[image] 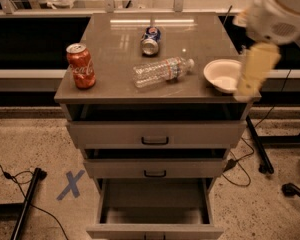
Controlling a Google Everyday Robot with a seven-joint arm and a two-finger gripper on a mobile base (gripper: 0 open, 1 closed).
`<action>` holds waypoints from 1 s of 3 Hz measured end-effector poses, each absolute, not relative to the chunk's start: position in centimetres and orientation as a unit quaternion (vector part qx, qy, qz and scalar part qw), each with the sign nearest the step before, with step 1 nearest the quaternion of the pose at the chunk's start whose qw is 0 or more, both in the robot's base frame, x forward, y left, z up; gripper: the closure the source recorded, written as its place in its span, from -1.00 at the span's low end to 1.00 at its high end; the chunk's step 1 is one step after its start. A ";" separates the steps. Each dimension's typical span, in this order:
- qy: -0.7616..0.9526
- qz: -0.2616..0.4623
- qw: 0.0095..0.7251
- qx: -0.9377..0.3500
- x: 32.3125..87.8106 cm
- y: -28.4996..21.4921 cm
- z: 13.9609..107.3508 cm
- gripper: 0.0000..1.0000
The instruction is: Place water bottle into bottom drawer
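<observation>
The water bottle (162,71) lies on its side near the middle of the cabinet top (110,44), white cap pointing right. The bottom drawer (155,231) is pulled open and nothing shows inside it. My gripper is in view. It shows at the upper right: a white joint (280,9) and beige fingers (255,71) that hang over the right edge of a white bowl, to the right of the bottle.
A red Coca-Cola can (81,66) stands at the left of the top. A blue Pepsi can (150,40) lies at the back. A white bowl (221,74) sits at the right. The two upper drawers (155,134) are slightly open. A blue X (70,185) and cables are on the floor.
</observation>
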State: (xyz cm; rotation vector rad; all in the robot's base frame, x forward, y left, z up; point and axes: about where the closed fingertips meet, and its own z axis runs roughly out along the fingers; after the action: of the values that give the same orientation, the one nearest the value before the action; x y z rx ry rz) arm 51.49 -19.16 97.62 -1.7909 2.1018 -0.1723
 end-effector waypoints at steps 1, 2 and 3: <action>0.710 -0.081 0.184 -0.675 59.2 -15.4 98.1 -1.00; 0.681 -0.079 0.175 -0.706 65.1 -11.5 97.0 -1.00; 0.666 -0.063 0.164 -0.725 67.8 -8.8 94.4 -1.00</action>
State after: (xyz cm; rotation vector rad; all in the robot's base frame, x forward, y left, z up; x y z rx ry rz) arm 67.85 -8.82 94.45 -2.0670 1.8992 -0.1795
